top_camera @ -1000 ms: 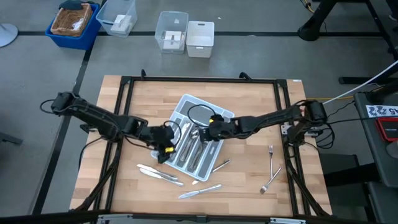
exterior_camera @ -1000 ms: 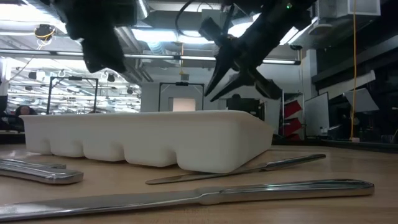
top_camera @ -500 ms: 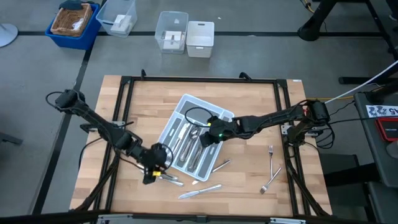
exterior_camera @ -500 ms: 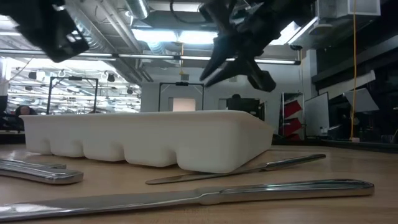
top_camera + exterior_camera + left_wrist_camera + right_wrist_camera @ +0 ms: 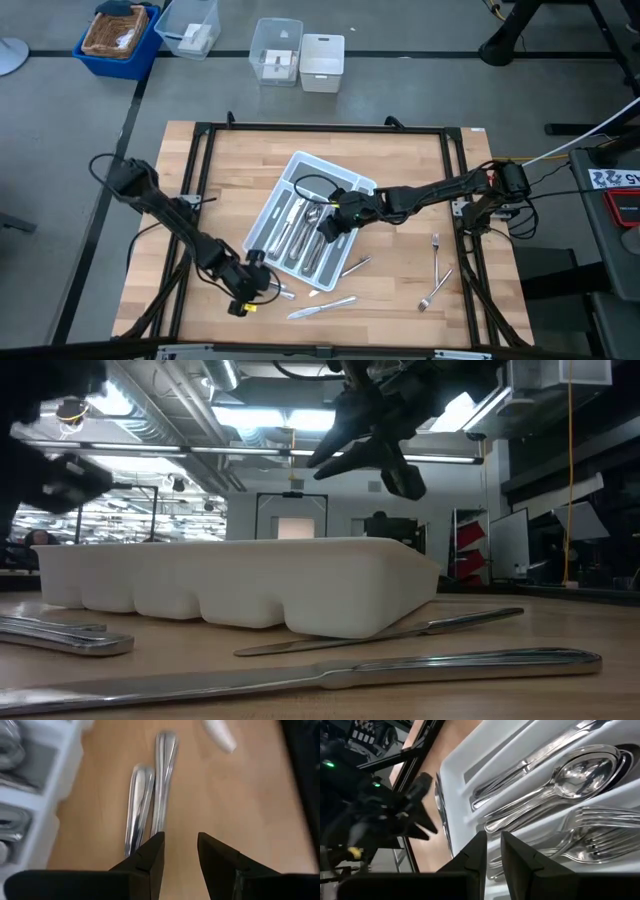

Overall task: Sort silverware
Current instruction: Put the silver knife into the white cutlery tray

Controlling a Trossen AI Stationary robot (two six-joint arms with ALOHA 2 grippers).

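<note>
The light grey tray (image 5: 300, 160) lies slanted at the table's middle, with spoons, forks and knives (image 5: 555, 780) in its compartments. My left gripper (image 5: 180, 847) is open, low over the table at the tray's near left, its fingertips just short of the handle ends of two loose silver pieces (image 5: 150, 800) that lie side by side on the wood. In the high view it (image 5: 265, 288) covers most of them. My right gripper (image 5: 492, 847) hangs over the tray's middle (image 5: 322, 228), with a narrow gap between its fingers and nothing in it.
More loose silverware lies on the wood: a knife (image 5: 322, 307) near the front edge, a piece (image 5: 357, 266) beside the tray's near right corner, and two forks (image 5: 436, 250) at the right. Black frame rails (image 5: 205, 160) border the table. Bins (image 5: 300, 55) stand on the floor beyond.
My left gripper has swung away from the tray's left side toward the table's near edge and come down, rolling as it went, to the two pieces lying near the tray's near left. My right gripper has stayed above the tray and rolled its wrist.
</note>
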